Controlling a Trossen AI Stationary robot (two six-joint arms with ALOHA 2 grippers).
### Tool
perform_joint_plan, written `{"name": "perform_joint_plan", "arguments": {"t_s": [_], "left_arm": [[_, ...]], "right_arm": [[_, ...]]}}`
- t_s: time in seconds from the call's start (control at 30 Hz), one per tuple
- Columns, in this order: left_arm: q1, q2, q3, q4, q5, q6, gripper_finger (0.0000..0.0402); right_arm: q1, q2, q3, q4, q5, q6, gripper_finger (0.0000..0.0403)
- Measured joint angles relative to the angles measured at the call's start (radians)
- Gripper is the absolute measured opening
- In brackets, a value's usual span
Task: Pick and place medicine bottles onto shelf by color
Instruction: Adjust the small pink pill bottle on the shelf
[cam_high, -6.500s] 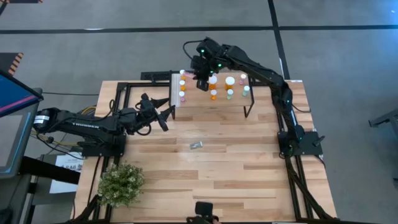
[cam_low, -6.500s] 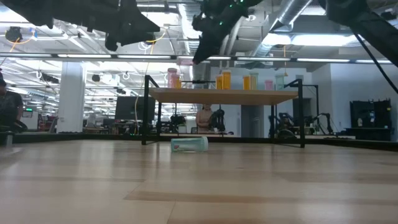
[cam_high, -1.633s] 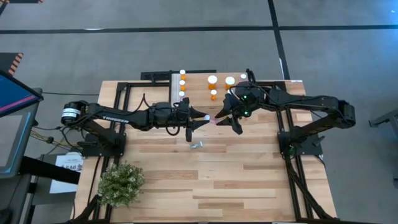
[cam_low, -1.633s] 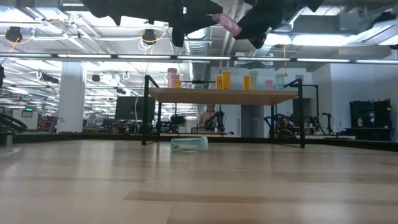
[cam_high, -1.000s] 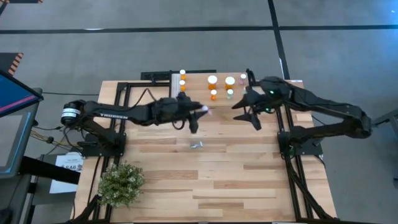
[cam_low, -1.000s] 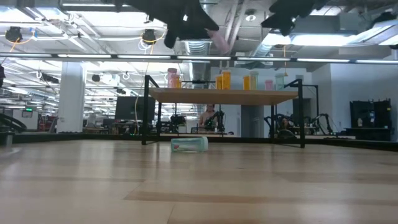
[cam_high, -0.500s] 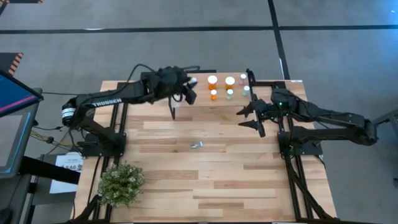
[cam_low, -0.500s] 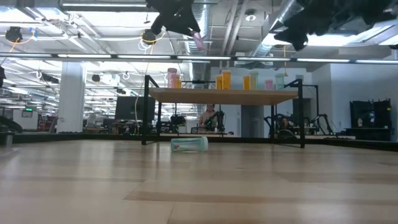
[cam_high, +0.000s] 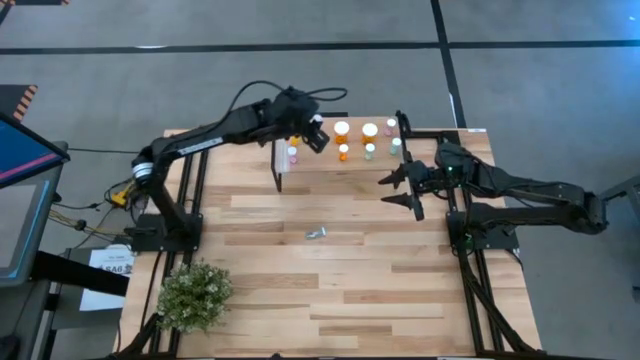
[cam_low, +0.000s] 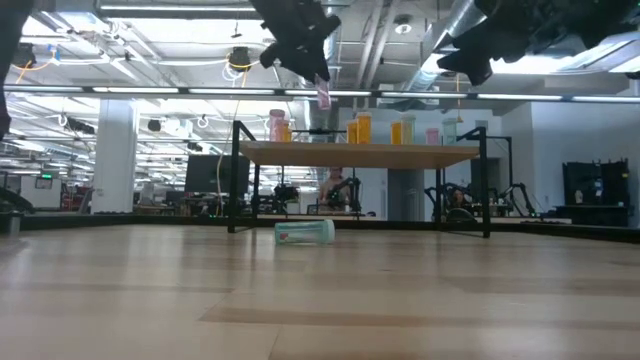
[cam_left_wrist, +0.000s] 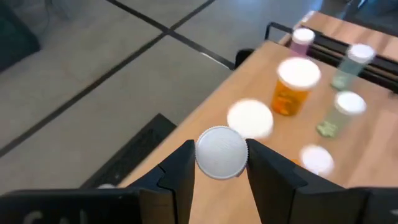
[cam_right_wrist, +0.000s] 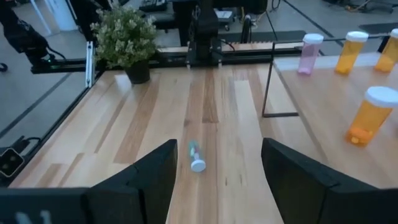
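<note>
The left gripper (cam_high: 313, 135) hangs above the left end of the small raised shelf with a light wood plank top and thin black legs (cam_high: 385, 163); its two dark fingers (cam_left_wrist: 177, 177) pinch one small pink medicine bottle with a white round cap (cam_left_wrist: 221, 152), held cap toward the wrist camera and hanging clear above the shelf in the low view (cam_low: 323, 95).

On the shelf top the overhead camera shows eight standing bottles: four orange ones (cam_high: 342, 130), two pale green ones (cam_high: 369, 151), and two pink ones (cam_high: 392, 125). One of the pink bottles stands at the left end (cam_high: 293, 154), just beside the held bottle.

One more pale green bottle (cam_high: 316, 233) lies on its side on the large wooden tabletop (cam_high: 350, 290), in front of the shelf and well apart from both arms.

The right gripper (cam_high: 402, 188) waits in the air off the shelf's right front corner, fingers (cam_right_wrist: 155, 177) spread and holding nothing.

One small potted green plant (cam_high: 194, 294) stands at the table's front left corner.
</note>
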Motion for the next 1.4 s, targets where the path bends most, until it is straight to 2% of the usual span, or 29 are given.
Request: {"name": "perform_joint_plan", "arguments": {"t_s": [0.17,0.43,0.87,1.1,1.4], "left_arm": [[0.019,0.077,0.065,-0.020,0.009,0.017,0.0119],[0.053,0.117,0.064,-0.077,0.034,-0.013,0.0119],[0.052,0.191,0.064,-0.078,0.058,-0.019,0.0120],[0.052,0.190,0.064,-0.074,0.051,-0.020,0.0140],[0.052,0.190,0.064,-0.085,0.050,-0.020,0.0185]], "right_arm": [[0.002,-0.002,0.000,-0.009,0.000,-0.002,0.0255],[0.002,-0.002,0.000,-0.035,-0.001,-0.003,0.0255],[0.003,-0.002,0.000,-0.043,-0.001,-0.002,0.0255],[0.003,-0.001,0.000,-0.044,0.000,-0.002,0.0255],[0.003,-0.001,0.000,-0.046,0.000,-0.002,0.0255]]}}
